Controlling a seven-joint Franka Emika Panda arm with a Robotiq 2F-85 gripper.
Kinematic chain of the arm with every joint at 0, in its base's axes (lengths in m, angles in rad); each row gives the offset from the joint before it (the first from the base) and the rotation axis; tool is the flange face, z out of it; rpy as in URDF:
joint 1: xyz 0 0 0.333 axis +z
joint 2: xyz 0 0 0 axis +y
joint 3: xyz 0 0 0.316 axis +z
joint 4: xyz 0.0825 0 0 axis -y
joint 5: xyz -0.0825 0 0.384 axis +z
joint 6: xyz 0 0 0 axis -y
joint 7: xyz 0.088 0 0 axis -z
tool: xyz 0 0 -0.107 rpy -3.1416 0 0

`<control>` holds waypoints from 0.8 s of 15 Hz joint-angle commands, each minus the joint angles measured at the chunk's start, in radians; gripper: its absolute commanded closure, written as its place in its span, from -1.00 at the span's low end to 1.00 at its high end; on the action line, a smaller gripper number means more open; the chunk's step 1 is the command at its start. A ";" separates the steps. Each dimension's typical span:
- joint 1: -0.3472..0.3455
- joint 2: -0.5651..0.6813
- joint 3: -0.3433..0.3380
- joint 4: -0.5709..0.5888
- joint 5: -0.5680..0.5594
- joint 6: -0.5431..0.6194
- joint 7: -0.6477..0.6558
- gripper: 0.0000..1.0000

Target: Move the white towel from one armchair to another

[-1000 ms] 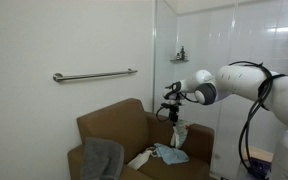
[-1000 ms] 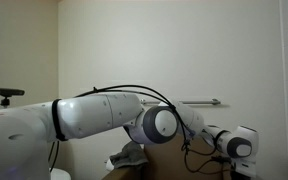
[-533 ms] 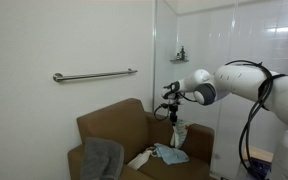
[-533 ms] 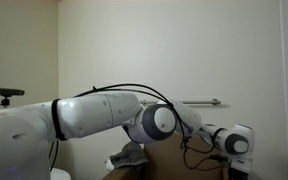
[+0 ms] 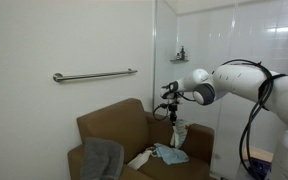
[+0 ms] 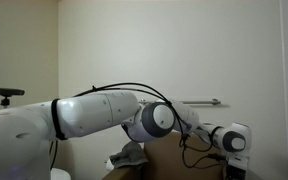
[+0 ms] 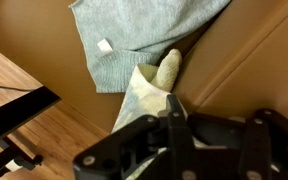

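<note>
Rail: one grab bar (image 5: 94,75) on the wall, above the chair.
Armchairs: one brown armchair (image 5: 114,125) in view; I cannot see a second.
Cloths: four, counted in an exterior view.
Far-left cloth: one grey towel (image 5: 102,158) draped over the chair's left-hand armrest.
Seat contents: one crumpled whitish cloth (image 5: 142,158), with one bluish cloth (image 5: 170,154) just beside it to its right; both lie on the cushion.
Task cloth: the white towel (image 5: 180,133) hangs over the chair's right-hand armrest, its lower end near the bluish cloth.
Claw: clenched on the white towel (image 7: 149,88); in the wrist view the fingers (image 7: 173,120) meet in one dark strip with the towel's edge between them.
Under the claw, wrist view: the bluish cloth (image 7: 134,30) with one small white tag (image 7: 104,45) spreads over the brown cushion, and the white towel overlaps its lower edge.
Wall shelf: one small shelf (image 5: 180,56) above the claw; what stands on it is too small to tell.
Arm: one white robot arm (image 5: 239,80) reaches in from the right; it fills the foreground in an exterior view (image 6: 94,115).
</note>
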 commanded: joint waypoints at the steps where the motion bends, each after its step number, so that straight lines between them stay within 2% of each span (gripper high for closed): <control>1: 0.015 -0.044 -0.003 -0.095 -0.001 0.026 -0.048 0.92; 4: 0.035 -0.104 -0.007 -0.175 -0.001 0.050 -0.078 0.93; 12: 0.113 -0.297 -0.041 -0.493 0.009 0.163 -0.188 0.92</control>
